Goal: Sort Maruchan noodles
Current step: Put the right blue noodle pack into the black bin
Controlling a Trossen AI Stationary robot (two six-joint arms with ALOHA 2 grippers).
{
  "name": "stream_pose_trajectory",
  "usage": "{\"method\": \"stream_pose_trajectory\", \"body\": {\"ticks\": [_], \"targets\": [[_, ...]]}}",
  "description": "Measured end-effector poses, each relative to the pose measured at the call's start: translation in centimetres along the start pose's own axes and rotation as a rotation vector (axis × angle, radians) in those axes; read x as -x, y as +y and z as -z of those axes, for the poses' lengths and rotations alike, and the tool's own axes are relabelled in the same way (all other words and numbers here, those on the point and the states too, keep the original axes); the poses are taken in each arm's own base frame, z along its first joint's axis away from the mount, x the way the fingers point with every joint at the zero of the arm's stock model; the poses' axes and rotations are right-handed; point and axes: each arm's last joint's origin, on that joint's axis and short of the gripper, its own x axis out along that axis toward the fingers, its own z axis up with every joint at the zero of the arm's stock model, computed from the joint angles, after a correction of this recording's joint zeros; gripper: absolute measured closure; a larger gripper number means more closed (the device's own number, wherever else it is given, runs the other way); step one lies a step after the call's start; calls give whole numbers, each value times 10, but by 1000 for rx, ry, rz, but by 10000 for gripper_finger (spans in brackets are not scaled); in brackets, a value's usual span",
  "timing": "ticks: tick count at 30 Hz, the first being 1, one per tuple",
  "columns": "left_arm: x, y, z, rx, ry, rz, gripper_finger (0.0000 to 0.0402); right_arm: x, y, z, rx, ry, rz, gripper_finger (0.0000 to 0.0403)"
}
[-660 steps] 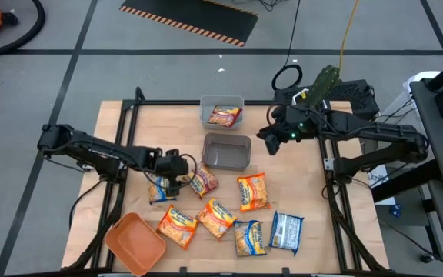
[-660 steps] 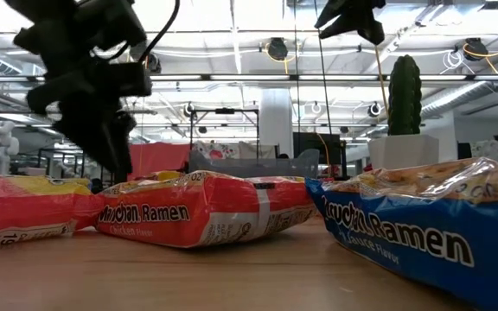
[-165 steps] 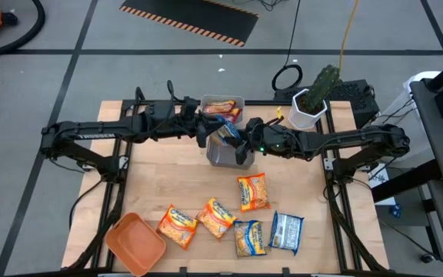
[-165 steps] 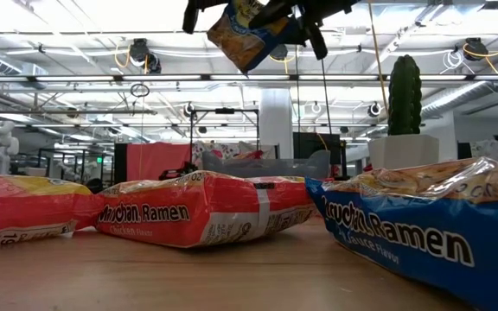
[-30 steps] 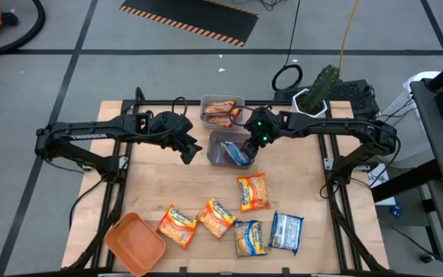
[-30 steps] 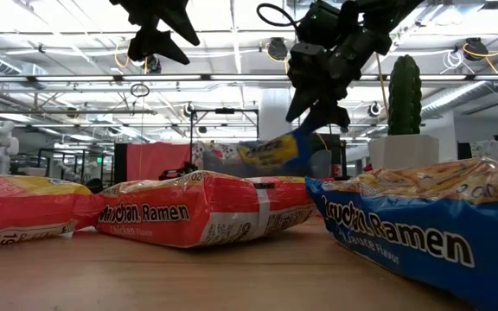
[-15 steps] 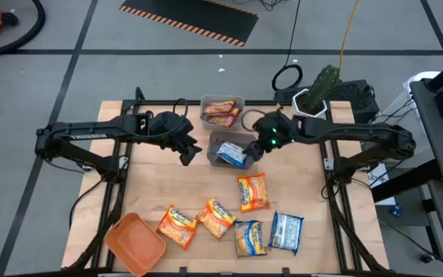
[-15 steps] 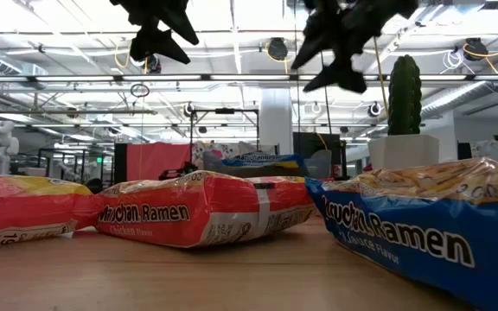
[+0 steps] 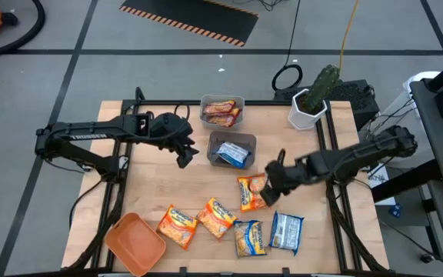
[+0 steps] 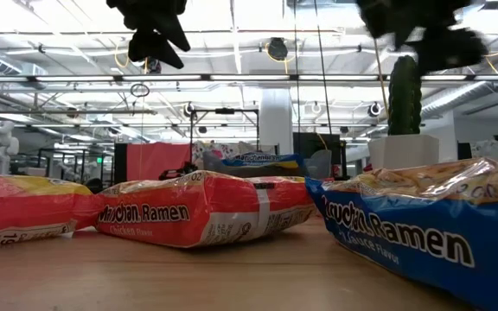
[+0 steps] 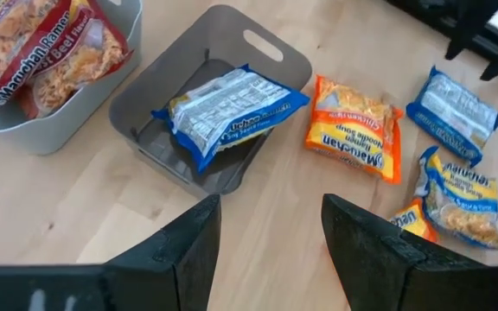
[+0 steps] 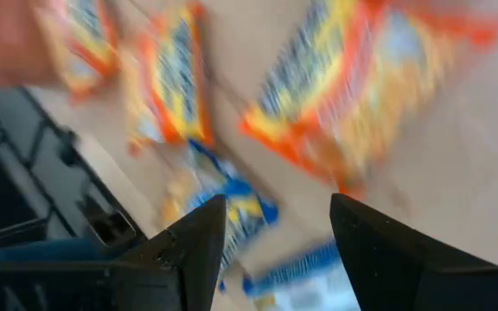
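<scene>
The step in hand appears to be the next pick: the right claw (image 9: 270, 183), fingers apart and empty, hovers at centre-right of the high view over the orange packet (image 9: 251, 191) on the tabletop (image 9: 298, 154). The next move likely calls for going on to the blue packet at lower right and closing on it. One blue packet (image 9: 231, 153) lies in the grey bin (image 9: 212, 143); red packets (image 9: 220, 111) fill the clear bin (image 9: 204, 100) above it. Five packets remain loose at lower centre. The left claw (image 9: 186, 152), fingers spread and empty, waits left of the grey bin.
</scene>
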Motion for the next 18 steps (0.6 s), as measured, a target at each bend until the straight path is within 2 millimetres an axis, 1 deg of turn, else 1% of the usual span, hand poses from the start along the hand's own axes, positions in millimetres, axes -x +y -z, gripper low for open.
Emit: {"method": "stream_pose_trajectory", "body": {"ticks": [3, 7, 12, 15, 18], "targets": [[0, 0, 1, -33, 10, -1, 195, -2, -4, 17, -80, 52, 89, 202], [0, 0, 1, -66, 15, -3, 195, -2, -9, 30, -158, 84, 176, 202], [0, 1, 2, -79, 22, -5, 195, -1, -11, 35, -193, 119, 205, 202], [0, 1, 2, -79, 23, -6, 195, -6, -11, 35, -203, 108, 224, 202], [-1, 1, 2, -80, 25, -9, 195, -13, -11, 35, -175, 110, 252, 202]]}}
